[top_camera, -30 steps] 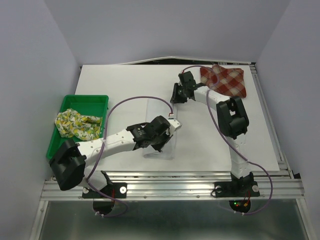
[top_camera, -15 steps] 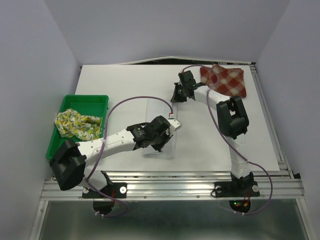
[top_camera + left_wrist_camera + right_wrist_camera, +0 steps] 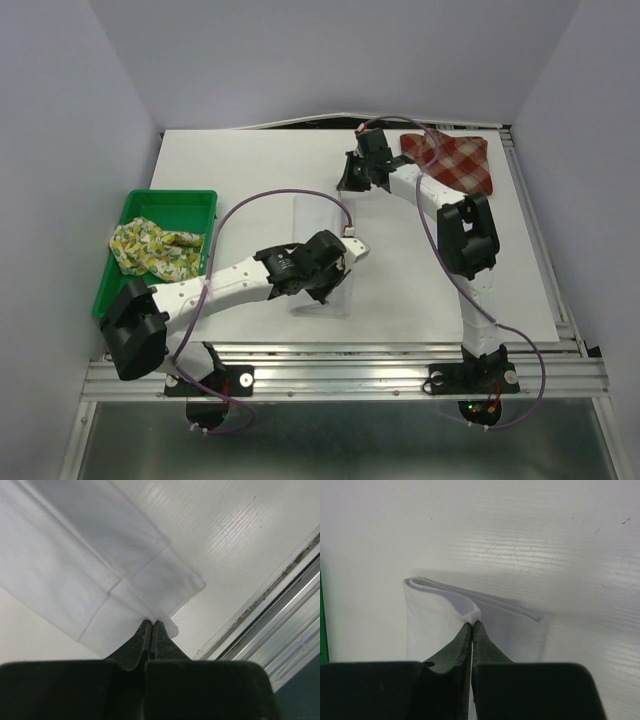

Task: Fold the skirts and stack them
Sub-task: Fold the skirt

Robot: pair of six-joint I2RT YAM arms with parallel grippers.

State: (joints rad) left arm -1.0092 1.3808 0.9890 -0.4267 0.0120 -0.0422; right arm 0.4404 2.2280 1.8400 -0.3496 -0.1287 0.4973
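The plain white skirt (image 3: 316, 228) lies as a long strip on the table's middle. My left gripper (image 3: 338, 284) is shut on its near hem corner; the left wrist view shows the stitched hem (image 3: 115, 587) pinched at the tips of my left gripper (image 3: 152, 622). My right gripper (image 3: 347, 187) is shut on the far edge, with layered folds of white skirt (image 3: 435, 625) bunched at the tips of my right gripper (image 3: 471, 623). The red-and-cream plaid skirt (image 3: 452, 160) lies flat at the far right. The fruit-print skirt (image 3: 155, 250) sits crumpled in the tray.
A green plastic tray (image 3: 170, 197) stands at the table's left edge. Purple cables loop over both arms. A metal rail (image 3: 280, 615) runs along the table's near edge, close to the left gripper. Grey walls close in the left, right and back.
The right gripper has shut on the white skirt's far edge and drawn it slightly toward the back. The left gripper has stayed shut and shifted a little to the right.
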